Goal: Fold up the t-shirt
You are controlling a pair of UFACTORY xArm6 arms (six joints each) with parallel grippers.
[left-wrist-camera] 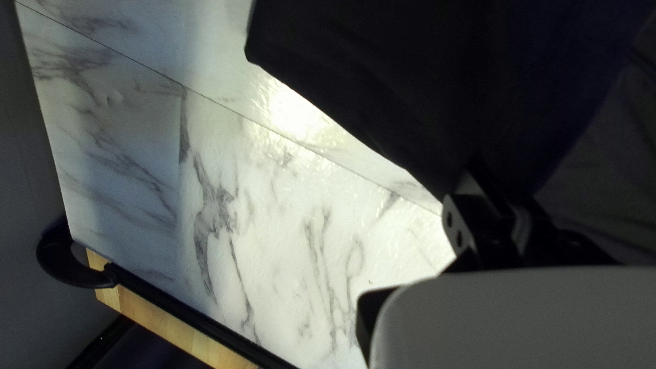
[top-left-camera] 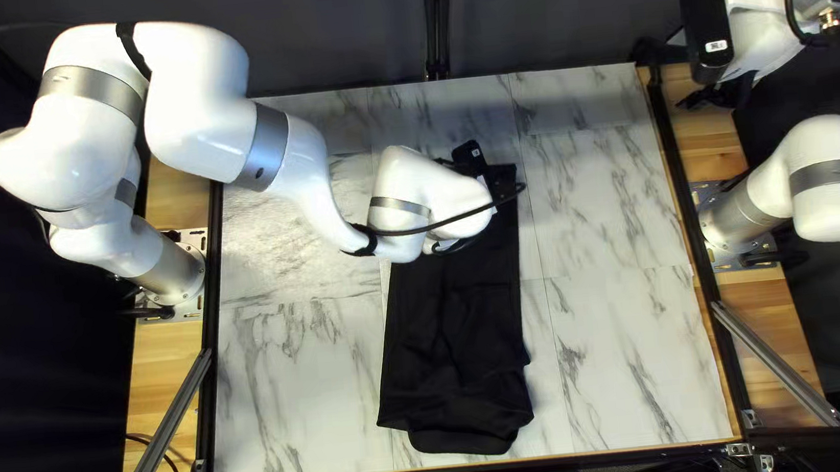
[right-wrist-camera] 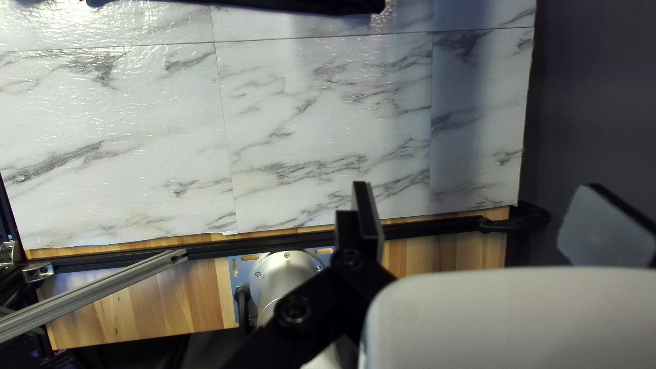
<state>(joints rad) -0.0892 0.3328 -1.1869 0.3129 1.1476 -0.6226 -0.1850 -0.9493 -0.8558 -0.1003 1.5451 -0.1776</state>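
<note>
The black t-shirt (top-left-camera: 456, 345) lies as a long, narrow strip down the middle of the table, its near end uneven. My left gripper (top-left-camera: 454, 246) is over its upper part, mostly hidden beneath the wrist. From the left wrist view, the cloth's edge slants down to my left gripper (left-wrist-camera: 488, 208), which is shut on it; the far finger is hard to make out in the dark. My right gripper (top-left-camera: 725, 94) is raised above the table's far right corner, away from the shirt. Its fingers (right-wrist-camera: 367, 219) stand wide apart with no cloth between them in the right wrist view.
The marble-patterned tabletop (top-left-camera: 621, 350) extends on both sides of the shirt. My left arm (top-left-camera: 215, 133) reaches across its far left part. Black rails (top-left-camera: 687, 210) and metal struts (top-left-camera: 776, 361) flank the table, and a dark curtain (top-left-camera: 572, 6) hangs behind it.
</note>
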